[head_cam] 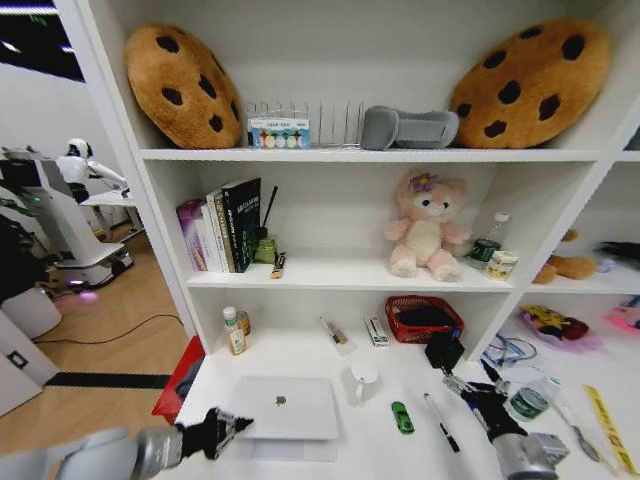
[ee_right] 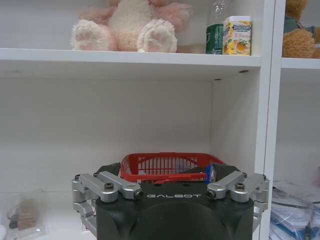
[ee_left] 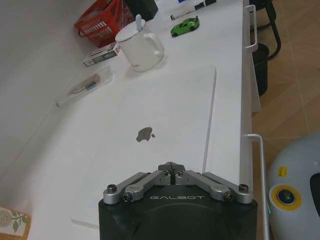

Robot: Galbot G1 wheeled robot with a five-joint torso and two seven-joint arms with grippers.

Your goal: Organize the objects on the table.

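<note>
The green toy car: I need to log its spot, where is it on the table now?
In the head view the green toy car lies on the white table, right of the laptop, between the white mug and a marker pen.

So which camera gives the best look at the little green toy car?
The left wrist view: the car shows in side profile on the table, near the mug. The head view shows the same car small, from above, beside a pen. The right wrist view faces the shelves.
</note>
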